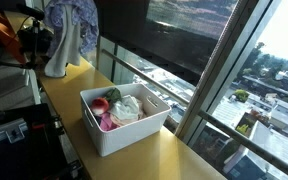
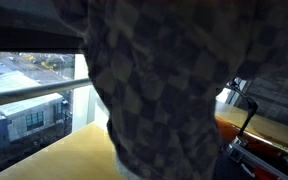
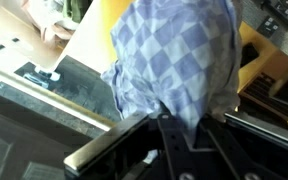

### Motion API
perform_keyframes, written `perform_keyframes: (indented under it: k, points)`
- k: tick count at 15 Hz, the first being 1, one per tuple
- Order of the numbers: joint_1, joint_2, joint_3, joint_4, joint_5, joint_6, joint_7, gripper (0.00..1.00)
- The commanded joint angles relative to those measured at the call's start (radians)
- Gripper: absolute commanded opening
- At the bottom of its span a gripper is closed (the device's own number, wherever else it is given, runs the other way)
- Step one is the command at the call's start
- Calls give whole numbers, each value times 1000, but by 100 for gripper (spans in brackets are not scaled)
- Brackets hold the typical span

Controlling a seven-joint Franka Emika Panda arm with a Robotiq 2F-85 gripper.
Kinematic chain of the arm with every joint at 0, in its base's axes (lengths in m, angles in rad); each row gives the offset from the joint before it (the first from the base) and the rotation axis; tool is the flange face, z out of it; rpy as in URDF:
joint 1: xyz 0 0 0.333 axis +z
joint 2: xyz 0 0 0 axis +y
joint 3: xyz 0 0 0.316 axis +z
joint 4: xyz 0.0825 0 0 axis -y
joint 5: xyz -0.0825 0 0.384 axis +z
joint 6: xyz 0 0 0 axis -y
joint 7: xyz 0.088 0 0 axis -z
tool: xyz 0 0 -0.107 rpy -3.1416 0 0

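The hand (image 3: 184,130) is pinched on a blue-and-white checked fabric cloth (image 3: 179,60). In the wrist view the cloth bunches together where it runs down between the two dark fingers (image 3: 160,135), and the rest of it spreads above them and covers much of the picture.

In an exterior view the same cloth (image 1: 72,25) hangs in the air over the far end of the long yellow wooden desk (image 1: 164,155), well apart from the white rectangular plastic bin (image 1: 114,142) that stands nearer the middle of the desk. The hand itself is out of frame there, above the top edge. A pale shape (image 1: 56,58) sits just under the cloth; whether it belongs to the cloth cannot be told.

In an exterior view the cloth (image 2: 154,80) hangs close to the lens and fills most of the frame, with a strip of desk (image 2: 69,155) below it.

Inside the bin lie a red round thing (image 1: 99,104), a green one (image 1: 113,95), a pink one (image 1: 107,123) and a crumpled white piece (image 1: 129,108), all crowded together. The tall window (image 1: 209,45) runs along the desk's far edge.
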Motion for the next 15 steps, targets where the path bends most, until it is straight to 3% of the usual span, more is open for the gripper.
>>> perform_keyframes:
  k: [1, 8, 15]
  points:
    - [-12, 116, -43, 13, 22, 1, -19, 4]
    - [0, 190, -50, -91, 69, 11, -16, 4]
    - [7, 283, -50, -69, 58, 61, -2, 4]
